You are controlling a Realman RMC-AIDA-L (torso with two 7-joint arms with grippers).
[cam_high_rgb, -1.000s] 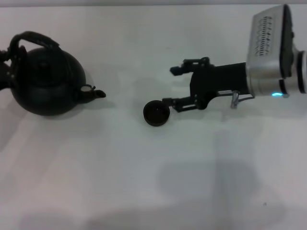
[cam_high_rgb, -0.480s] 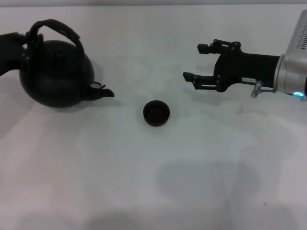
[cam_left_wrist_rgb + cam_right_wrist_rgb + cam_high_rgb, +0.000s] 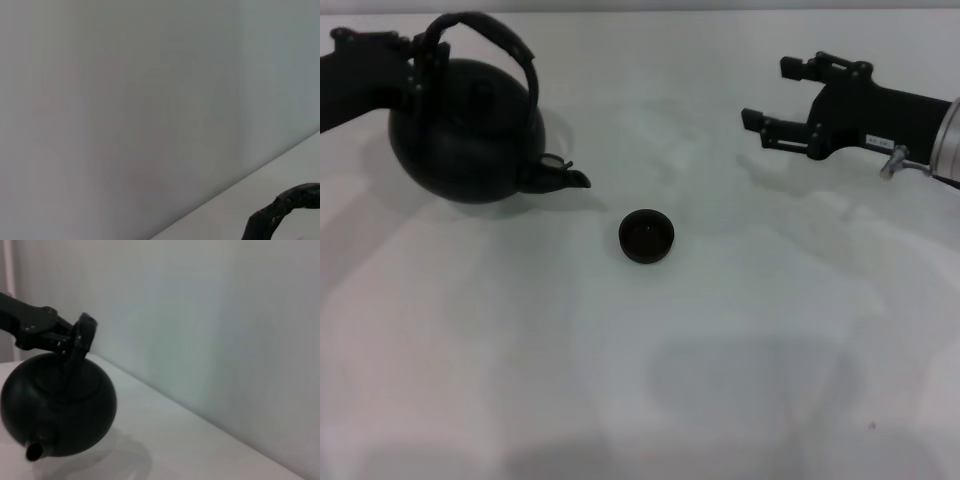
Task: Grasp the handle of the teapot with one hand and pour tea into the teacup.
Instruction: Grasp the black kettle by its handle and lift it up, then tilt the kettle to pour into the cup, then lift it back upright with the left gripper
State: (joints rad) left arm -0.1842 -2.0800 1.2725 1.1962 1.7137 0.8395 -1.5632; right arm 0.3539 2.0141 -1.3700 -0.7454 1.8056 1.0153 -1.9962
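Gripping the handle [image 3: 490,40], left pincer [image 3: 420,62] suspends teapot [image 3: 465,130].

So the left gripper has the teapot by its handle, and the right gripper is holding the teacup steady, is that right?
Not quite. The left gripper does hold the teapot by its handle, but the head view shows the right gripper open and well apart from the teacup, which sits alone.

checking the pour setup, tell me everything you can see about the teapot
The teapot is a large, round, matte black kettle-shaped pot, far bigger than the teacup. Its short curved spout points toward the cup, which sits apart from it. A black arched handle with a rough wrapped look rises over the top. The left end effector grips that handle at its far-left side. The right wrist view shows the pot upright with its shadow beneath; whether it rests on the white table or hangs just above is unclear.
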